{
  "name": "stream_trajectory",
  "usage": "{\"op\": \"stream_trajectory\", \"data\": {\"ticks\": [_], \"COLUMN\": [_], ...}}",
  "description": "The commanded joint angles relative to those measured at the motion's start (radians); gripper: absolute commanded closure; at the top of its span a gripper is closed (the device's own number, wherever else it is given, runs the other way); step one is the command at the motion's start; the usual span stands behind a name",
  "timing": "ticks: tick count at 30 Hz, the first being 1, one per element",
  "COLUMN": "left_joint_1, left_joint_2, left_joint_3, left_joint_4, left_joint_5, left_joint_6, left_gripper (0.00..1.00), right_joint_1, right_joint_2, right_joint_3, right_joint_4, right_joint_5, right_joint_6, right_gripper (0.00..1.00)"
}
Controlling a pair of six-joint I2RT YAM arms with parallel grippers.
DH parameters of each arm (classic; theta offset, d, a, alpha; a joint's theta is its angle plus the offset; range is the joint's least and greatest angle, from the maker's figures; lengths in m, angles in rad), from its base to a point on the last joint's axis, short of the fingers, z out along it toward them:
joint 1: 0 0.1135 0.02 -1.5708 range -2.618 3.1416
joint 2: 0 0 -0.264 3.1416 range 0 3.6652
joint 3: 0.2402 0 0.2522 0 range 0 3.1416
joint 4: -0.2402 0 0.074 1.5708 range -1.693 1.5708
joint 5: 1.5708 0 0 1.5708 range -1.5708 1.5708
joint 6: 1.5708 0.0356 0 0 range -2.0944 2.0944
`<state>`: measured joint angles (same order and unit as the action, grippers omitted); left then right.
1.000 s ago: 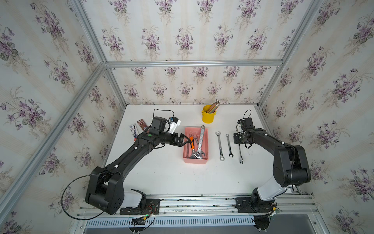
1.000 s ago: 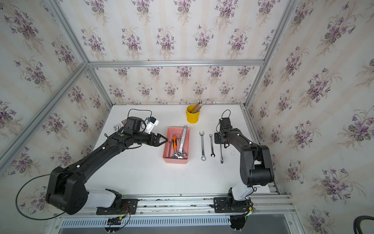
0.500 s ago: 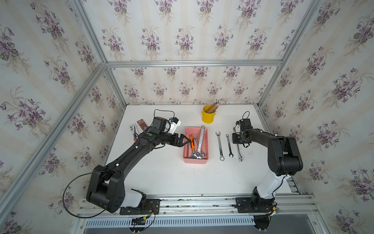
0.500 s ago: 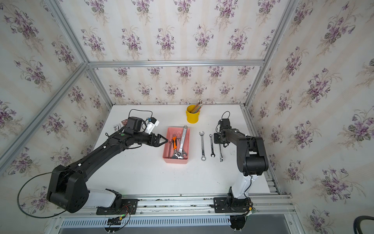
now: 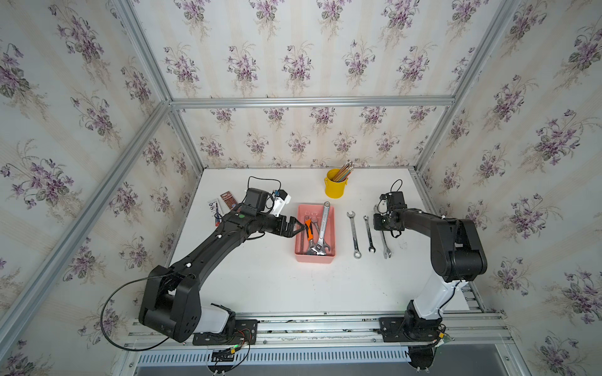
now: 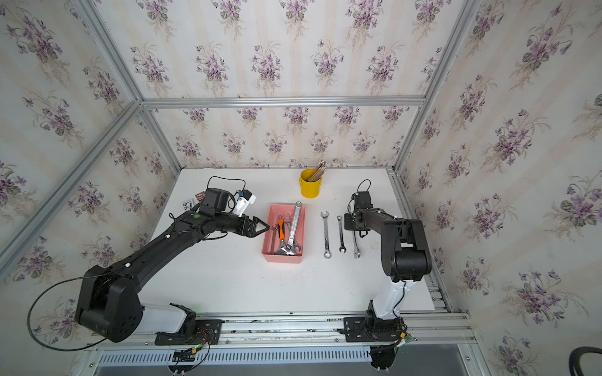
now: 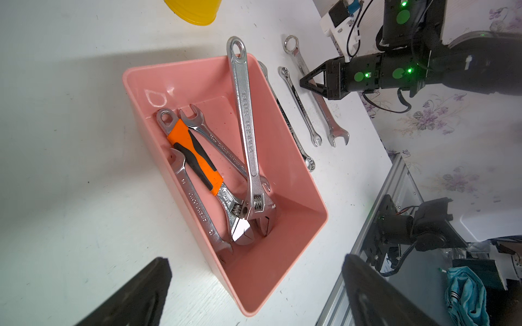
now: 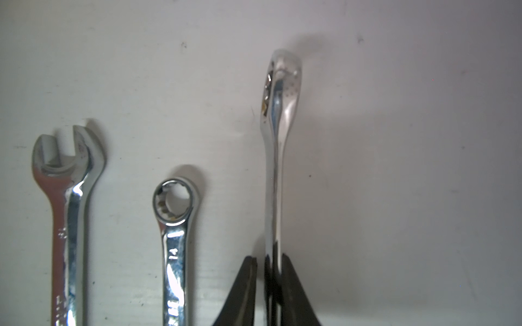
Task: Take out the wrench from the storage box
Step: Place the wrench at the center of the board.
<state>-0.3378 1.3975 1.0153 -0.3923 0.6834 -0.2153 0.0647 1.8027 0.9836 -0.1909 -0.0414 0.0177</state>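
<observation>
The storage box [image 5: 314,258] sat flat on the white table [image 5: 270,286] between my arms, its long side running away from my base. In it lay four tools. A long adjustable wrench [image 7: 245,113] sloped up with its hanging-hole end over the far rim. An orange-handled adjustable wrench [image 7: 195,155] lay with its head against that one's head near the close wall, and two combination wrenches [image 7: 197,203] lay lengthwise beside and under them. Behind the box a yellow cup [image 5: 334,188] stood upright, full of pencils [image 5: 343,169]. My left gripper [image 6: 262,227] hung at the box's left wall with its fingers spread as wide as they went and nothing in them. To the right of the box three spanners lay out on the table in a row, parallel to the box. The wrench [image 8: 275,169] farthest right stood on its narrow edge, ring end pointing away from my base and open end toward it. My right gripper [image 8: 268,259] had its fingers close on either side of its shank with a sliver of light beside one finger. I could not tell whether they gripped it. The other two table wrenches [image 5: 354,234] lay flat and apart.
</observation>
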Motion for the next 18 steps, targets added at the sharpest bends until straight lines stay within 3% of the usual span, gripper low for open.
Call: {"op": "stream_trajectory", "data": {"ticks": [1, 12, 18], "left_joint_1": [0.003, 0.021, 0.025], "left_joint_2": [-0.008, -0.014, -0.018], "left_joint_3": [0.007, 0.018, 0.028], "left_joint_4": [-0.014, -0.037, -0.046], "left_joint_5": [0.002, 0.011, 0.013], "left_joint_6": [0.022, 0.043, 0.051], "left_gripper": [0.01, 0.01, 0.01], "right_joint_1": [-0.002, -0.002, 0.018], "right_joint_2": [0.001, -0.069, -0.182], "right_joint_3": [-0.003, 0.022, 0.035], "right_joint_4": [-0.009, -0.078, -0.144], "right_joint_5": [0.028, 0.079, 0.062], "right_joint_6": [-0.006, -0.003, 0.044], "right_gripper": [0.8, 0.7, 0.68]}}
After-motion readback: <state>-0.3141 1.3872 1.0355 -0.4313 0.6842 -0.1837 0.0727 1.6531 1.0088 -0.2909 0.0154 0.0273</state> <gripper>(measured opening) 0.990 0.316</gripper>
